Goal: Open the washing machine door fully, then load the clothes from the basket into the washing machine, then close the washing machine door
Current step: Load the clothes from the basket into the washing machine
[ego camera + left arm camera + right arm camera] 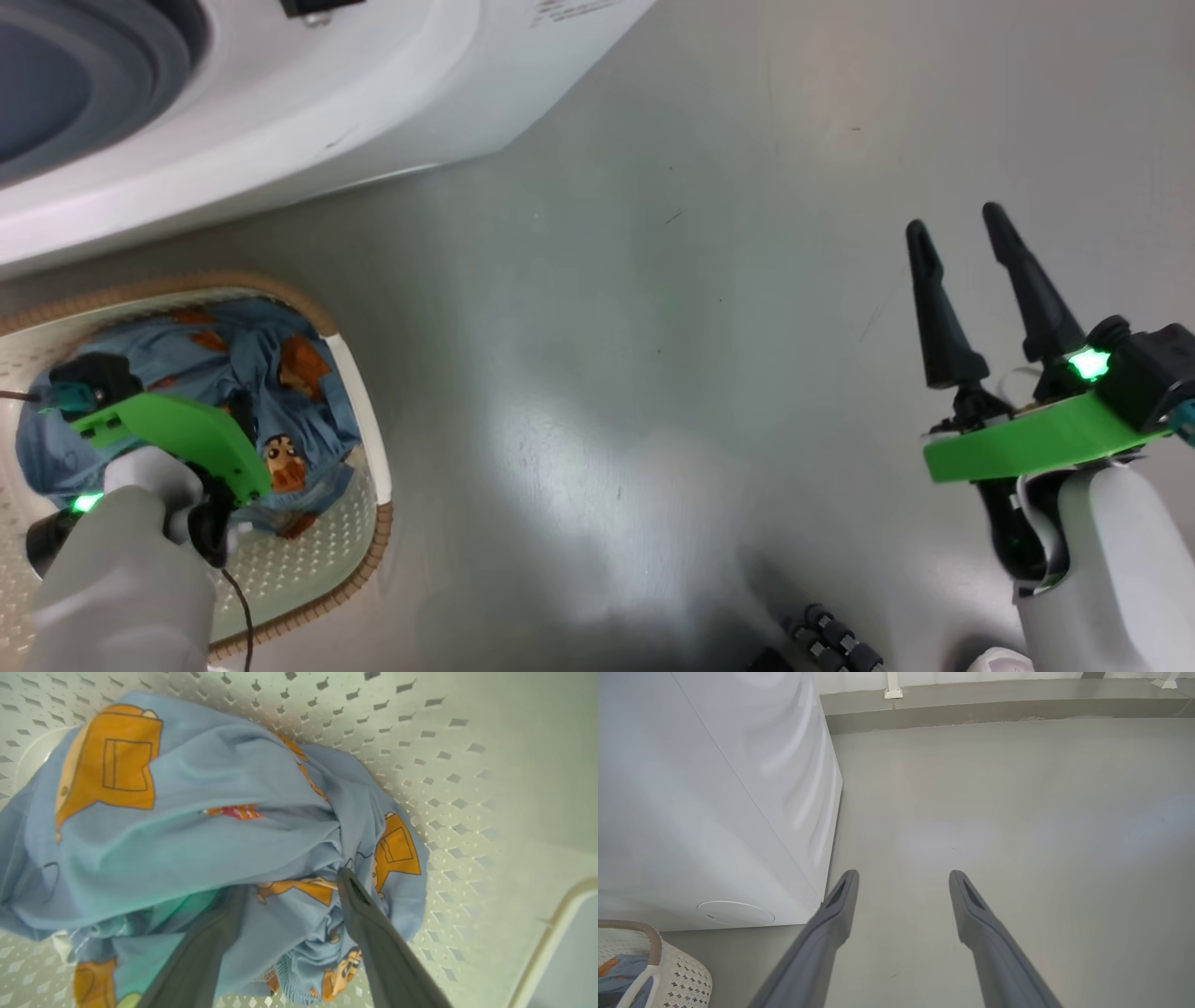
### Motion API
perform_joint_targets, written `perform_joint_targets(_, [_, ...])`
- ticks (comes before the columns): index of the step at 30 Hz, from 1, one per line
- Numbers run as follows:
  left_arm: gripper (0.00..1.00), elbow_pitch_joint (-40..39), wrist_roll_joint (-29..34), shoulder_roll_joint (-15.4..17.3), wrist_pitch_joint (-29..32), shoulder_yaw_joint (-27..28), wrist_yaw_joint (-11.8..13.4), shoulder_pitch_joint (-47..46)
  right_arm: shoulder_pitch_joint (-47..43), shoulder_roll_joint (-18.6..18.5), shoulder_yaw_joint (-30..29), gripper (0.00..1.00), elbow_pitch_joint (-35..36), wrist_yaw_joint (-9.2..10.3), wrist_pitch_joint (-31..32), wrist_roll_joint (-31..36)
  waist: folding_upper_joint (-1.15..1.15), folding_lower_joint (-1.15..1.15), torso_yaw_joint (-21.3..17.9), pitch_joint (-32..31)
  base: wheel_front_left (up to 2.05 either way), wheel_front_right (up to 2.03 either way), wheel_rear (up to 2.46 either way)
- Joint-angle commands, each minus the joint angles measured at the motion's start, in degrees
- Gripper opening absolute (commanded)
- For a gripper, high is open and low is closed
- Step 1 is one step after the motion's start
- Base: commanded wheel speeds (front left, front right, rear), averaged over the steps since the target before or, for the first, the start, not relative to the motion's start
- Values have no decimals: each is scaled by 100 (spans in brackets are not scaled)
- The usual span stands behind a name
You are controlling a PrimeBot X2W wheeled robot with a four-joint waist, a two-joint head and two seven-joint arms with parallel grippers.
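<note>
Clothes (196, 826) | light blue, orange-brown bear prints | crumpled in basket (420, 756)

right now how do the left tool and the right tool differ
The left tool reaches down into the basket; the right tool hangs over the floor. The left tool's fingers straddle a fold of the clothes; the right tool has nothing between its fingers. Both stand open.
</note>
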State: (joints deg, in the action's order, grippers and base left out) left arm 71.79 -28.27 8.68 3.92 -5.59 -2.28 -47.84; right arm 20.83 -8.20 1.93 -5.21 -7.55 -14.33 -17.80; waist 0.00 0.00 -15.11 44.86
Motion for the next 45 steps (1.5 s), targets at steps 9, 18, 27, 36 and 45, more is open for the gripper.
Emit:
perform_joint_targets(9, [49,110,-57,27,-95,38,-66,72,-43,-135,-47,100,168,6,-67,-47,0,0,55,78,0,0,0])
perform_joint_targets(18, [0,165,-86,-87,-261,-49,-129,42,-60,-173,-141,100,176,6,-67,-28,0,0,141,84,0,0,0])
perform_joint_targets(27, [0,188,-167,-239,-749,-67,-192,310,-139,-179,-144,100,87,6,-67,14,0,0,376,-346,0,0,0])
perform_joint_targets(36, [0,195,-193,-390,-1463,-139,-277,760,-337,-217,-88,100,-24,6,-67,48,0,0,720,-1087,0,0,0])
perform_joint_targets(45, [0,-103,-213,-523,-1876,-193,-349,1450,-815,-237,-108,100,-181,6,-67,82,0,0,1103,-2136,0,0,0])
